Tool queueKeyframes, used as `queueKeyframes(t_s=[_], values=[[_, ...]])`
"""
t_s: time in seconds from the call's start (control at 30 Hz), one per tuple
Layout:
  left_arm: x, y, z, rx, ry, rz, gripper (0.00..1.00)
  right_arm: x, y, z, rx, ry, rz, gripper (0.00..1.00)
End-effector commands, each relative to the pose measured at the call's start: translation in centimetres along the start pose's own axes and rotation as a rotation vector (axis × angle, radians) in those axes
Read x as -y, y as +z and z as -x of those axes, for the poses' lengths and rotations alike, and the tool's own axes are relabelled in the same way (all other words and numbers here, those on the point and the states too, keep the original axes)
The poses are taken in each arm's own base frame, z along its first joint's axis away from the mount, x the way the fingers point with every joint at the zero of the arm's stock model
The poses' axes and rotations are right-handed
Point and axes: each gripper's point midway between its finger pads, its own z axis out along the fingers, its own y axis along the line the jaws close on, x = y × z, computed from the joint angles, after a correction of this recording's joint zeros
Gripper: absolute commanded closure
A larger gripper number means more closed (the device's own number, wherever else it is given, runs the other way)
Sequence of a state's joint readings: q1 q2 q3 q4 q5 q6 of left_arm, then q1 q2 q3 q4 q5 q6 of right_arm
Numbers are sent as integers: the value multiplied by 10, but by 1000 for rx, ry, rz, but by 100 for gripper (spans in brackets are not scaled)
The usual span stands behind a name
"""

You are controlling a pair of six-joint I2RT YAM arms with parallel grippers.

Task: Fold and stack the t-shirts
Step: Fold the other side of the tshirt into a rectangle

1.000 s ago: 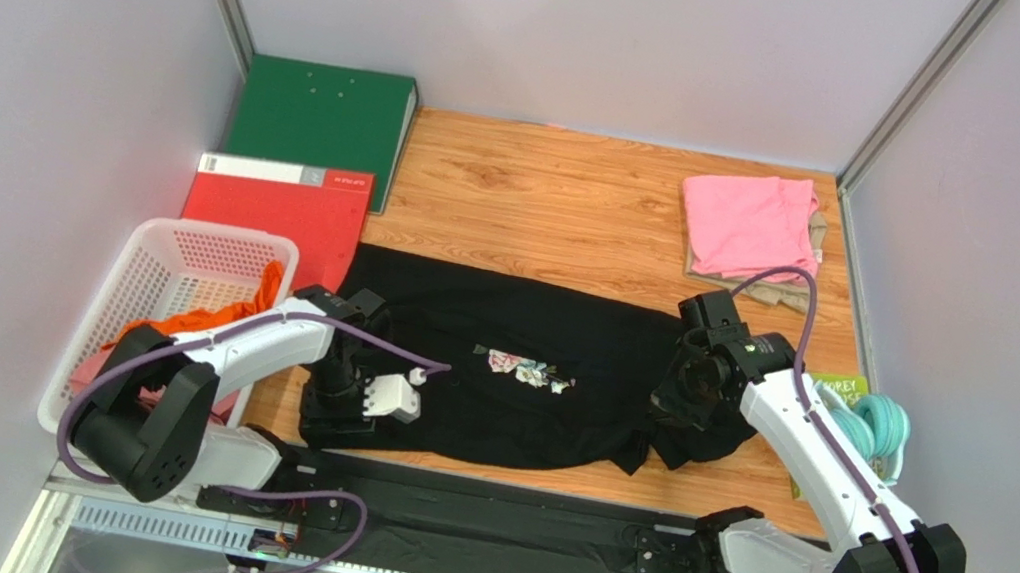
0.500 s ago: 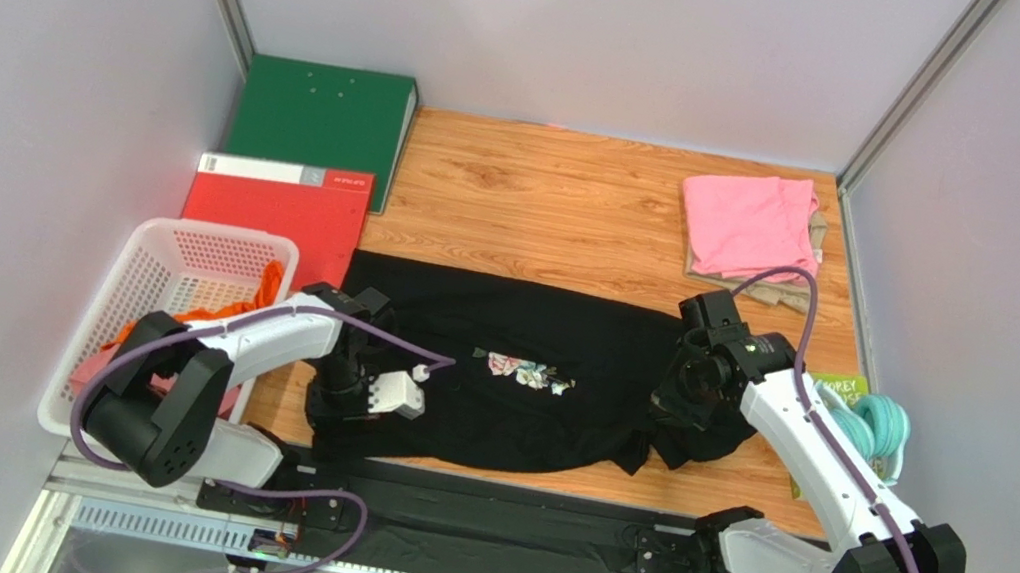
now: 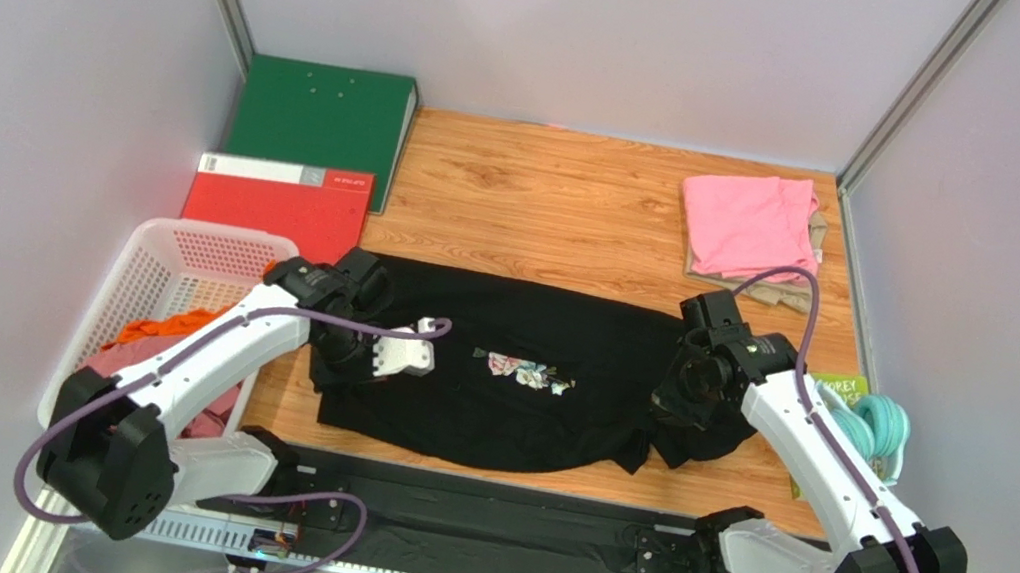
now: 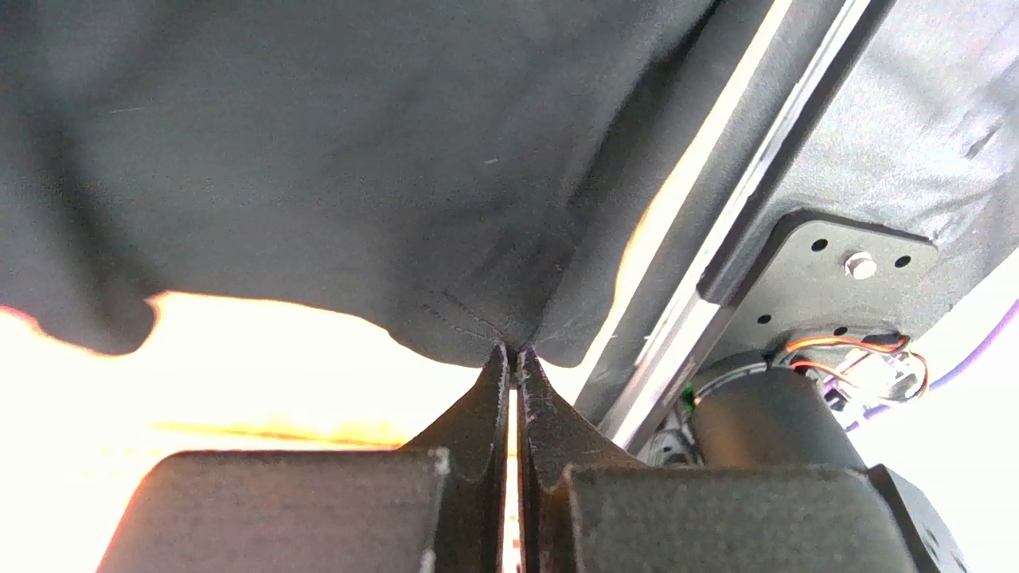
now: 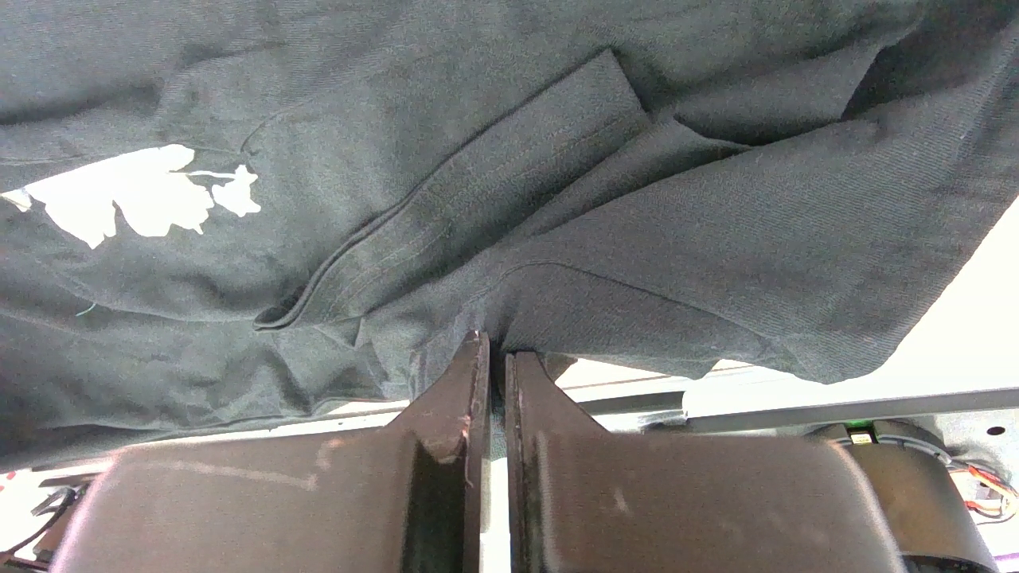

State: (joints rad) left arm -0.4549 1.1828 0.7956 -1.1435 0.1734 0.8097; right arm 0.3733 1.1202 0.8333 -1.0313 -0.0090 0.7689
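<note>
A large black t-shirt (image 3: 514, 401) with a small rose print lies spread across the near half of the wooden table. My left gripper (image 3: 337, 347) is shut on its left near edge; in the left wrist view the fingertips (image 4: 512, 350) pinch a stitched hem of the black cloth (image 4: 359, 179), lifted off the table. My right gripper (image 3: 679, 400) is shut on the shirt's right side, the black cloth (image 5: 574, 179) bunched at its tips (image 5: 493, 336). A folded pink t-shirt (image 3: 747, 219) rests on a beige one (image 3: 700, 268) at the far right. An orange shirt (image 3: 155, 326) lies in the basket.
A green binder (image 3: 322, 115) and a red binder (image 3: 277, 200) lie at the far left. A white plastic basket (image 3: 205, 252) stands at the left edge. A teal coiled bundle (image 3: 884, 428) sits at the right edge beside the right arm.
My left gripper closed on the black shirt's near-left edge and carried it away from the near table edge, pulling that corner back. The right arm has held still.
</note>
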Motion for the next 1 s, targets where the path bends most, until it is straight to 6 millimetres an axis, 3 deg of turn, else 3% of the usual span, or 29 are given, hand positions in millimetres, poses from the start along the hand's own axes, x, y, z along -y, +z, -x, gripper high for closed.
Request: queueKeyframes(t_s=[0.0, 0.13, 0.4, 0.5, 0.67, 0.83, 0.97], values=[[11, -29, -1, 24, -20, 7, 100, -12, -17, 14, 68, -4, 58, 100], [25, -36, -13, 7, -24, 2, 100, -7, -28, 9, 75, -1, 65, 100], [39, -40, -40, -17, -54, 45, 100, 12, -60, -20, 63, 31, 112, 100], [44, -42, -44, -13, -65, 44, 100, 20, -75, -29, 65, 37, 113, 100], [41, -43, -42, -4, -67, 55, 100, 23, -82, -32, 72, 43, 126, 100], [4, -57, -27, -15, -34, 129, 100, -2, -95, 2, 159, 18, 160, 100], [-48, -86, -2, 26, -29, 204, 100, -22, -91, 34, 203, -2, 139, 100]])
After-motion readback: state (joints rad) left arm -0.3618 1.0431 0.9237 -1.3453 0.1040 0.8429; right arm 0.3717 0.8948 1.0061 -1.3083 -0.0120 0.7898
